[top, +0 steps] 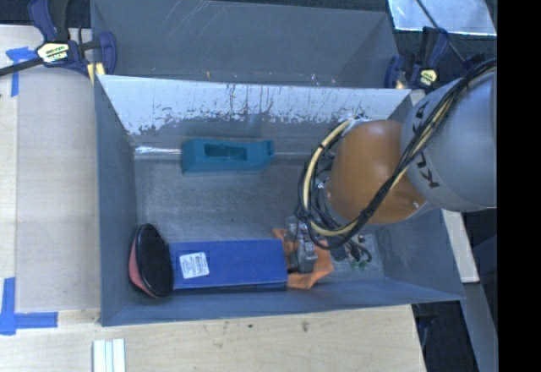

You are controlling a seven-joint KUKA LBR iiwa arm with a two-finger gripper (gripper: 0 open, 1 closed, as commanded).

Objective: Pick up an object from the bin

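My gripper (301, 250) is low in the bin's front right part, just off the right end of a flat blue box (241, 265) with a white label. An orange thing (309, 279) lies right under and beside the gripper, and the gripper hides part of it. I cannot tell whether the gripper touches or holds it.
A black oval thing with a red rim (149, 260) lies against the blue box's left end in the front left corner. A teal block (226, 155) rests near the back wall. The arm's orange cover and cables hang over the right side of the bin.
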